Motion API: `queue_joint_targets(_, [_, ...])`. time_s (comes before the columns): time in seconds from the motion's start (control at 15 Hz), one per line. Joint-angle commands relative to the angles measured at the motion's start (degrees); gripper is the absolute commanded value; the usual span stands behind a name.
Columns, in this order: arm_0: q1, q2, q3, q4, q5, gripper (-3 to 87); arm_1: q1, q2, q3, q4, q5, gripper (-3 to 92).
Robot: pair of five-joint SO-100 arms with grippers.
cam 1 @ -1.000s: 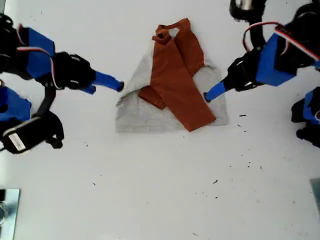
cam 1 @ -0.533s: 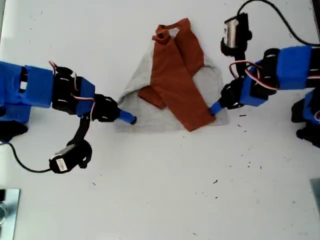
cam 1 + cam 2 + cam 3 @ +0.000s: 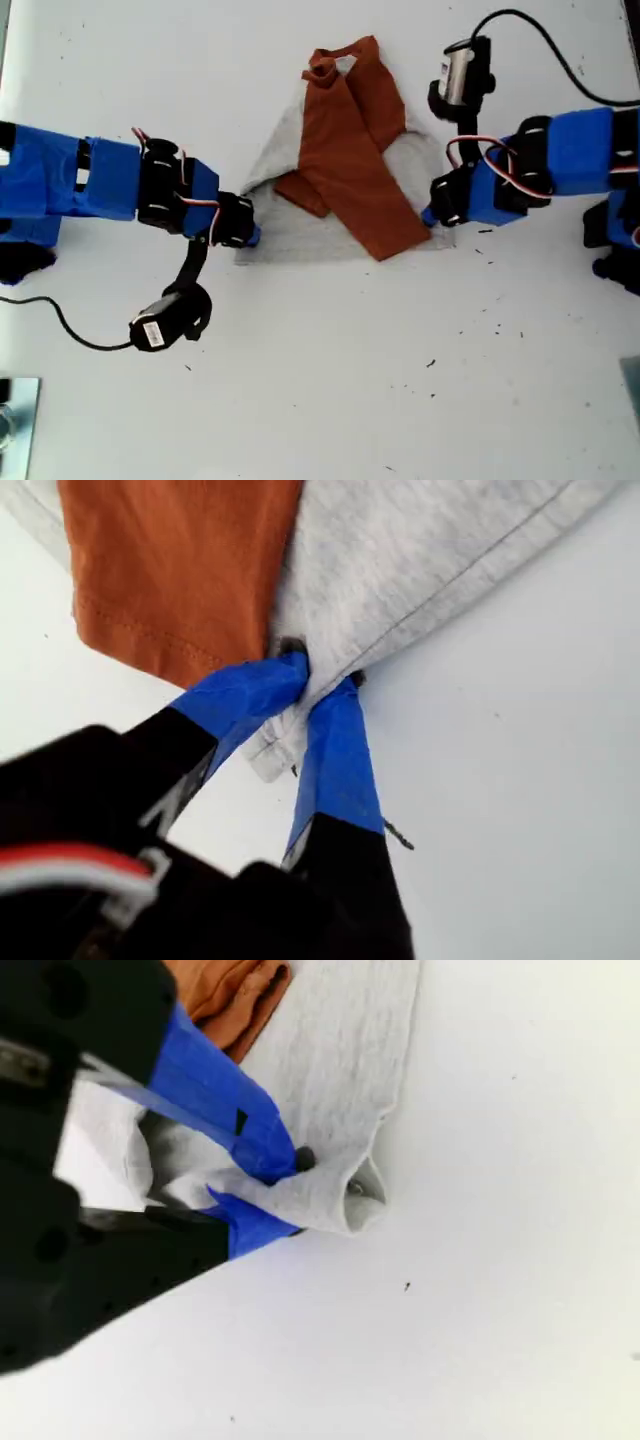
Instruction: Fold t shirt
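The sleeves are folded in on the t shirt (image 3: 345,180). My first gripper (image 3: 320,675) and my second gripper (image 3: 290,1190) each pinch a bottom corner; the bottom fold is left.

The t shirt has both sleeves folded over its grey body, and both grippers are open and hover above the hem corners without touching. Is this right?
Not quite. The sleeves are folded over the t shirt as you say, but the grippers are not open or clear of it. The first wrist view shows my first gripper pinching the grey hem beside the orange cuff, and the second wrist view shows my second gripper shut on the other corner.
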Motion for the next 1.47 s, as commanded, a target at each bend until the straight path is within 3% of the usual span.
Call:
queue_joint_targets(0.0, [4.48,1.49,-6.68,4.39,0.18,-0.3,-4.13,14.5,3.52,4.57,3.16,3.1])
queue_joint_targets(0.2, [13.01,5.1,-8.0,4.31,-4.39,-0.3,-15.38,26.81,4.92,8.96,11.95,3.1])
queue_joint_targets(0.4, [22.59,4.31,-8.26,0.79,-10.63,-0.3,-25.05,19.95,-0.26,5.89,18.19,3.1])
queue_joint_targets(0.6, [21.71,8.53,-9.49,1.14,-9.58,-0.3,-21.88,11.07,-14.15,10.72,13.18,3.1])
queue_joint_targets(0.73, [9.67,16.87,-9.49,9.05,-1.41,-0.3,-9.14,16.0,-15.56,10.46,3.52,3.1])
queue_joint_targets(0.8, [-1.58,22.06,-8.09,14.59,2.9,-0.3,0.09,19.07,-14.85,10.02,-0.79,3.4])
queue_joint_targets(0.87, [-14.85,30.59,-0.18,13.71,4.22,4.6,11.51,25.75,-10.46,9.93,0.7,14.4])
queue_joint_targets(0.93, [-26.28,42.01,12.83,6.68,3.78,26.4,20.48,36.21,-1.85,4.57,-0.7,41.5])
queue_joint_targets(1.0, [-33.93,54.58,25.31,2.29,2.11,30.9,25.66,47.72,6.77,5.01,3.43,41.8])
queue_joint_targets(1.07, [-35.42,63.98,33.31,0.62,2.9,31.3,27.16,58.54,12.92,9.58,4.75,41.8])
queue_joint_targets(1.13, [-32.52,70.49,38.94,0.35,2.99,30.4,25.93,65.65,16.79,16.26,6.42,41.7])
queue_joint_targets(1.27, [-21.27,79.72,50.62,-2.99,-0.53,27.2,16.7,77.7,26.89,21.53,9.76,41.7])
queue_joint_targets(1.4, [-7.82,90.97,62.23,-5.71,-8.53,22.6,6.06,84.81,36.04,25.58,14.33,41.7])
